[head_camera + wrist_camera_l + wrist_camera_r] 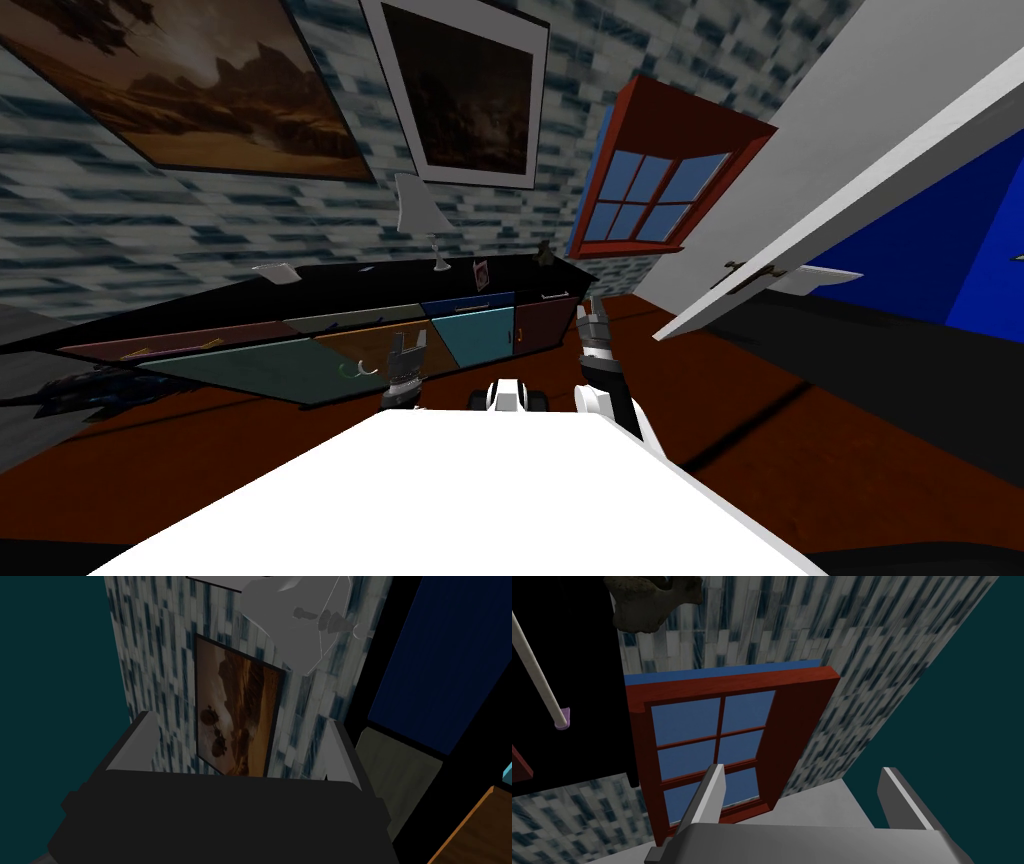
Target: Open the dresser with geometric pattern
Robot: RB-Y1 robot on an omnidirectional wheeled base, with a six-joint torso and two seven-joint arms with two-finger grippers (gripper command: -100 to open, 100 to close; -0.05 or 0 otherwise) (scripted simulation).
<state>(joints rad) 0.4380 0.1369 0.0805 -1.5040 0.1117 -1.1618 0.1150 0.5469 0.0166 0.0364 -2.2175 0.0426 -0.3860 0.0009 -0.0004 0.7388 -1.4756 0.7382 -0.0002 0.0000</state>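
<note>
Facing a low black dresser with coloured panels.
Holding left gripper and right gripper up near its front, both released.

You are facing the dresser at 12 o'clock; its teal panel is lying shut at 11, clear of your left gripper. A white door is blocking 2 o'clock; the floor between them is lying open.

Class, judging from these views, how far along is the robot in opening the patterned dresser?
Done: the robot faces the dresser. In hand: left claw, open, hangs before it near a handle; right claw, open, is by its right end. Left: grip a handle and pull; nothing looks open yet.
</note>
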